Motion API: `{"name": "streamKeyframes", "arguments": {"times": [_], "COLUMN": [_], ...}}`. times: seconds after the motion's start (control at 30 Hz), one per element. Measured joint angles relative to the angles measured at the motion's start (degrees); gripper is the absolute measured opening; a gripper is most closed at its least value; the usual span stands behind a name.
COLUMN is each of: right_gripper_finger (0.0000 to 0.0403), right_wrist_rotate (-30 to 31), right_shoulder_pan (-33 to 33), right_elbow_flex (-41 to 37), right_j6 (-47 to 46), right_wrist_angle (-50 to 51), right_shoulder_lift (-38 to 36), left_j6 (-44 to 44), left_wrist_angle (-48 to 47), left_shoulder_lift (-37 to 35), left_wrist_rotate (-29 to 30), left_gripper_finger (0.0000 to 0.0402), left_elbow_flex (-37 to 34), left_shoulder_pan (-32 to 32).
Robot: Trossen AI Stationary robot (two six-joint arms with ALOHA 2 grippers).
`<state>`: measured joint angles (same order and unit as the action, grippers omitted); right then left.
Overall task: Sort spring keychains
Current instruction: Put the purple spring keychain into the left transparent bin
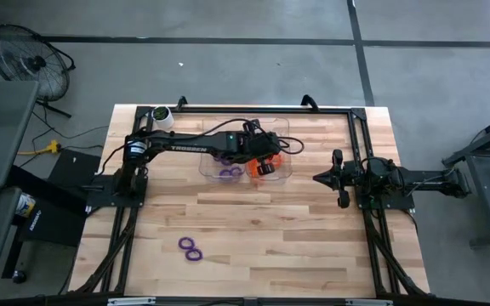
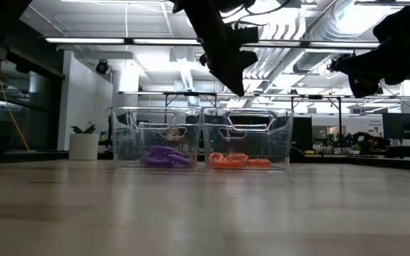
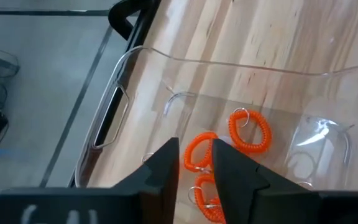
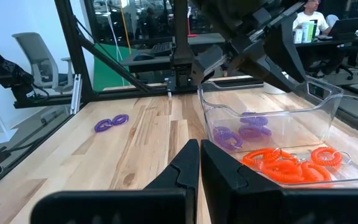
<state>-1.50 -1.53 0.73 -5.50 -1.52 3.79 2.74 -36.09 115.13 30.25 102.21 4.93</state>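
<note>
Sorting nearly done: orange coiled plastic keychains (image 3: pixel 250 130) under the left pincer (image 3: pixel 194 163), slightly parted and empty; two purple coiled keychains (image 1: pixel 191 248) left on the wooden tabletop (image 1: pixel 270 229).

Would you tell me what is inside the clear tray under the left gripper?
Orange spring keychains lie in that clear tray; the left gripper covers some, so no count.

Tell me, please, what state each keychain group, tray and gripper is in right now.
Orange keychains: piled in their clear tray.
Purple keychains: in the other tray.
Two purple keychains: loose on the table.
Left gripper: above the orange tray, slightly open, empty.
Right gripper: shut, waiting aside.
</note>
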Motion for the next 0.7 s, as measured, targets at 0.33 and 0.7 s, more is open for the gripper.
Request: {"name": "streamKeyframes", "arguments": {"times": [0.33,0.7], "right_gripper_finger": [0.0011,0.0011], "right_wrist_rotate": [0.0,0.0], "right_shoulder_pan": [0.0,0.0], "right_elbow_flex": [0.0,0.0], "right_j6": [0.0,0.0], "right_wrist_angle": [0.0,0.0], "right_shoulder_lift": [0.0,0.0], "left_j6": [-0.9,-8.5], "left_wrist_angle": [-1.3,-16.1], "left_shoulder_lift": [-1.0,-9.5], "left_wrist_rotate": [-7.4,-6.1], "left_gripper_finger": [0.0146,0.0034], "left_elbow_flex": [0.0,-0.1], "left_shoulder_pan": [-0.1,-3.6]}}
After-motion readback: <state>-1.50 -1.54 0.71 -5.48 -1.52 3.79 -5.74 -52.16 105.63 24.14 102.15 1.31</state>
